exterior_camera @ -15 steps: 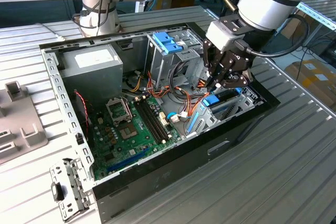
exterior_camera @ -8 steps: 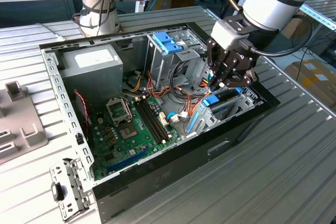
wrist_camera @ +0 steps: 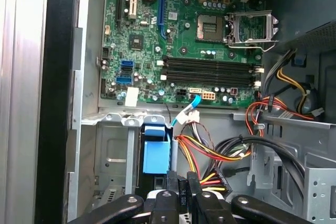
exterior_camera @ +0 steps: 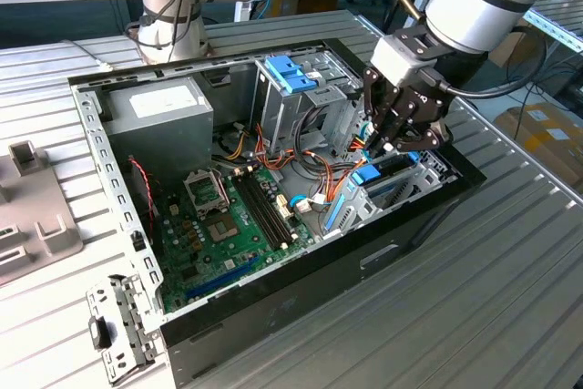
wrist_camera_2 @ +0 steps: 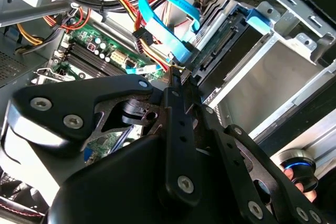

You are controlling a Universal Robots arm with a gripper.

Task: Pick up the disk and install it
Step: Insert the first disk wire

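Observation:
The disk [exterior_camera: 390, 187] lies in the drive bay at the exterior view's right end of the open computer case [exterior_camera: 109, 179], dark with blue rails. Its blue tab [wrist_camera: 156, 153] faces up in the first wrist view. In the second wrist view the disk's dark edge [wrist_camera_2: 220, 45] runs from the blue tab [wrist_camera_2: 260, 20] toward my fingertips. My gripper [exterior_camera: 378, 141] hangs just above the disk's tab end, its black fingers [wrist_camera: 174, 195] slightly apart, most likely closed on something. My gripper [wrist_camera_2: 176, 77] ends beside the cable plugs.
Orange, yellow and black cables [wrist_camera: 210, 153] and a blue flat cable [wrist_camera_2: 168, 19] crowd the space beside the bay. The green motherboard [exterior_camera: 219, 225] fills the case floor, with the grey power supply [exterior_camera: 159, 111] behind it. A second arm's base [exterior_camera: 173, 6] stands beyond the case.

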